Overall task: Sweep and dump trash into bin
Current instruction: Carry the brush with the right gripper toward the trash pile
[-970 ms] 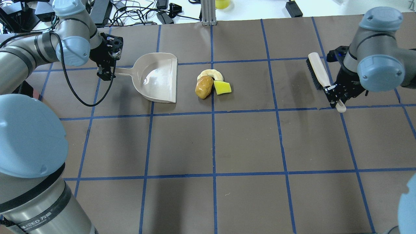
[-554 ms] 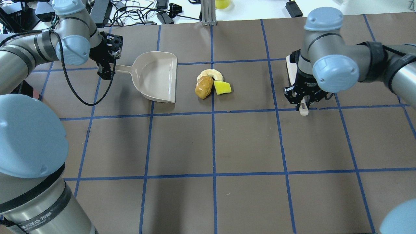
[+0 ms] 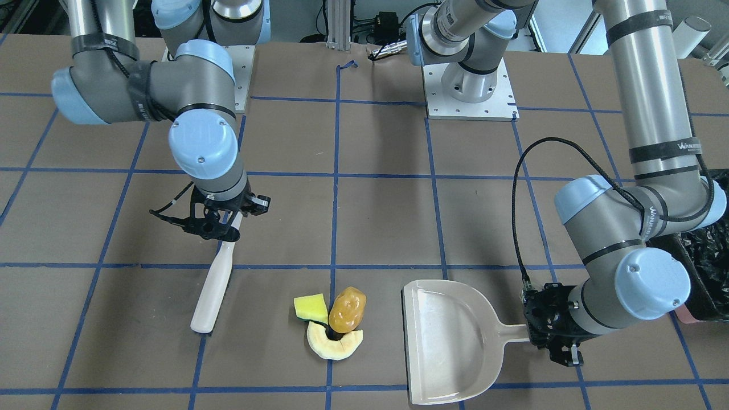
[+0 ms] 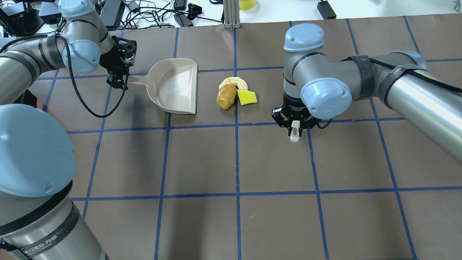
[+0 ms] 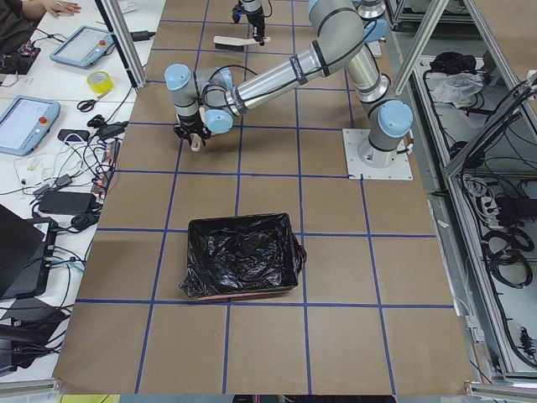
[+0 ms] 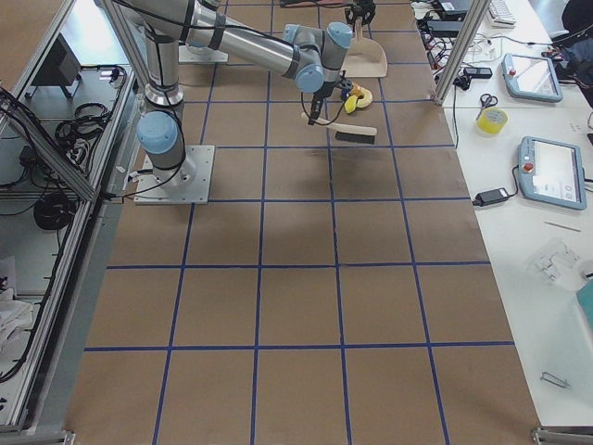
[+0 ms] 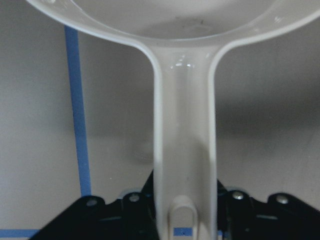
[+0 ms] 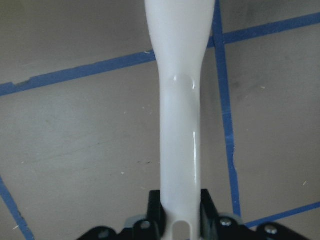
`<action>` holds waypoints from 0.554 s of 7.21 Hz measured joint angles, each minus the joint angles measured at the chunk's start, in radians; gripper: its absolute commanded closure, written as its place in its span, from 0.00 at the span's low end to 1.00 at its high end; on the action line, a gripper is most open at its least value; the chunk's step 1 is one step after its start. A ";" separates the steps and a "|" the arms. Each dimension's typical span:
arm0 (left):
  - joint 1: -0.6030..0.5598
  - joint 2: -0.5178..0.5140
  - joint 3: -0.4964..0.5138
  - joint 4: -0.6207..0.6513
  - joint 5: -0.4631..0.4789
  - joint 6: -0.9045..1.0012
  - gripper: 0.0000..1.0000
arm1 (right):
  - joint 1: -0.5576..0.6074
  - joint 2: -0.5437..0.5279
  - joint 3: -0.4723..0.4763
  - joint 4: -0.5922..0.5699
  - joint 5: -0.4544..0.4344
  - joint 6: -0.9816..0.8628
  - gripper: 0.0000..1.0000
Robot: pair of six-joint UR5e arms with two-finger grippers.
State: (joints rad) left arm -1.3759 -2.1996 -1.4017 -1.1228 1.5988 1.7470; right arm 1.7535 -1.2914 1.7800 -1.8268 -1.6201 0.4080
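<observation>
The trash lies in one cluster: a yellow sponge wedge (image 4: 247,97), an amber lump (image 4: 226,96) and a cream crescent (image 4: 234,82). It also shows in the front view, as sponge (image 3: 310,307), lump (image 3: 346,310) and crescent (image 3: 334,344). My left gripper (image 4: 117,81) is shut on the handle (image 7: 184,150) of the beige dustpan (image 4: 175,86), whose open mouth faces the trash. My right gripper (image 4: 295,124) is shut on the handle (image 8: 179,100) of a white brush (image 3: 213,293), just right of the trash. My arm hides most of the brush from overhead. The black-lined bin (image 5: 243,256) stands on my left side.
The table is brown with a blue tape grid. The bin's edge (image 3: 709,267) shows behind my left arm in the front view. Cables and devices lie beyond the table's far edge (image 4: 180,18). An aluminium post (image 4: 231,14) stands at the far middle.
My right arm has swung left with the brush, from the table's right side to just right of the trash. The left gripper and the dustpan have barely moved.
</observation>
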 measured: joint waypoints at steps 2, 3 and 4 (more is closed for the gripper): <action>-0.007 -0.001 0.001 0.000 -0.003 -0.016 0.05 | 0.037 0.004 -0.011 0.002 0.048 0.122 1.00; -0.010 -0.002 0.002 -0.002 -0.006 -0.031 0.11 | 0.046 0.004 -0.015 0.000 0.081 0.190 1.00; -0.013 -0.002 0.002 -0.006 -0.011 -0.048 0.32 | 0.058 0.006 -0.020 -0.003 0.099 0.245 1.00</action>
State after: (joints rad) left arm -1.3893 -2.2012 -1.4000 -1.1284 1.5880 1.6991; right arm 1.8117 -1.2854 1.7600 -1.8294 -1.5210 0.6525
